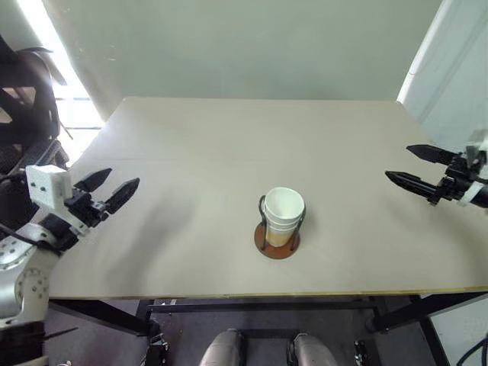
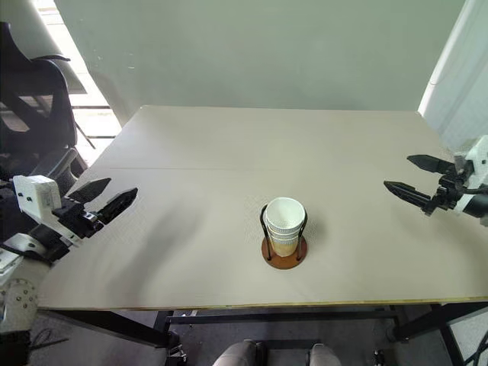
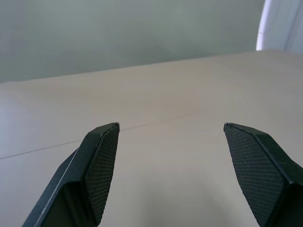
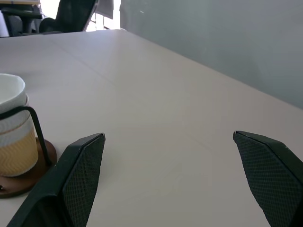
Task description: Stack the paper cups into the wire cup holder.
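The paper cups [image 1: 284, 214] stand nested in one stack inside the wire cup holder [image 1: 276, 242], near the table's front middle. White rims show on top and a tan-yellow wall at the bottom. The holder's black wire loops rise on both sides of the stack from its reddish-brown disc base. In the right wrist view the paper cups [image 4: 14, 137] and holder [image 4: 37, 163] also show. My left gripper [image 1: 116, 187] hovers open over the table's left edge, far from the holder. Over the table's right edge my right gripper [image 1: 402, 165] is open with nothing between its fingers.
The beige table [image 1: 229, 152] spreads wide around the holder. A black office chair [image 2: 30, 99] stands off the left side. A pale wall [image 1: 244, 46] runs behind the far edge.
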Controlling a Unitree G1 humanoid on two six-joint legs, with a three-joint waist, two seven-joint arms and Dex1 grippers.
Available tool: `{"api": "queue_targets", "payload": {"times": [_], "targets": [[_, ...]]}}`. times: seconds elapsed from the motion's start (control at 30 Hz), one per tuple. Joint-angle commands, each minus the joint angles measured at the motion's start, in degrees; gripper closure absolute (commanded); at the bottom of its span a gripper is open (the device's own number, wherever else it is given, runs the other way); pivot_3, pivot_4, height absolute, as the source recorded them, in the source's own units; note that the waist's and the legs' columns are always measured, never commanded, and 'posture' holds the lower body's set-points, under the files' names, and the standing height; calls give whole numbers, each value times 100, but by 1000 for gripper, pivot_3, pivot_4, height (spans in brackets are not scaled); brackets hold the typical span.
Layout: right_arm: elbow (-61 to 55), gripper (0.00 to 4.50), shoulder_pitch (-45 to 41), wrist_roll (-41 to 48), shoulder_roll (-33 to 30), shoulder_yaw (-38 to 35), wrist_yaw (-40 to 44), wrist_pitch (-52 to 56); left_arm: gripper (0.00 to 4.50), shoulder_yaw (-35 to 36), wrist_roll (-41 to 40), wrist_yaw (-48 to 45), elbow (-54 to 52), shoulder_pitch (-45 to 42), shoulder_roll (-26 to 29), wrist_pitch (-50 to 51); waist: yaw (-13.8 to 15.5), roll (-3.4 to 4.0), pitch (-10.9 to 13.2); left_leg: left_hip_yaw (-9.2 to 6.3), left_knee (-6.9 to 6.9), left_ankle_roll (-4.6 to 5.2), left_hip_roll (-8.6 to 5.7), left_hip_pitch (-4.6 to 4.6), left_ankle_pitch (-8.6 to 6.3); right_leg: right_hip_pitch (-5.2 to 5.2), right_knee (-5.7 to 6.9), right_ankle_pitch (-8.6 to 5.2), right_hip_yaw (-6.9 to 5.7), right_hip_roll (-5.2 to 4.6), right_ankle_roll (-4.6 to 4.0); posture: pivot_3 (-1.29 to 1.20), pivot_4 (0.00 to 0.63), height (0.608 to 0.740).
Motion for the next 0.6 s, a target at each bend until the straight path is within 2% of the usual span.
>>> {"api": "queue_targets", "payload": {"times": [0.03,0.23,0.6], "targets": [[455,0,-420,-275,85,99,139,-347,737,234,119,396,-307,6,-162,-103,-2,0,0,-2,-2,-3,2,3,2,0,5,19,-1,0,-31,0,150,740],[907,0,-909,-553,321,274,259,-543,737,149,260,628,-539,96,-430,-67,-31,0,0,-6,-12,-14,6,12,8,-8,10,16,-3,4,-47,0,150,740],[878,0,-909,-692,419,298,402,-469,737,118,271,495,-691,320,-495,-77,-25,-1,1,-7,-12,-32,6,8,-29,-8,13,-45,-11,2,-62,0,150,740]]}}
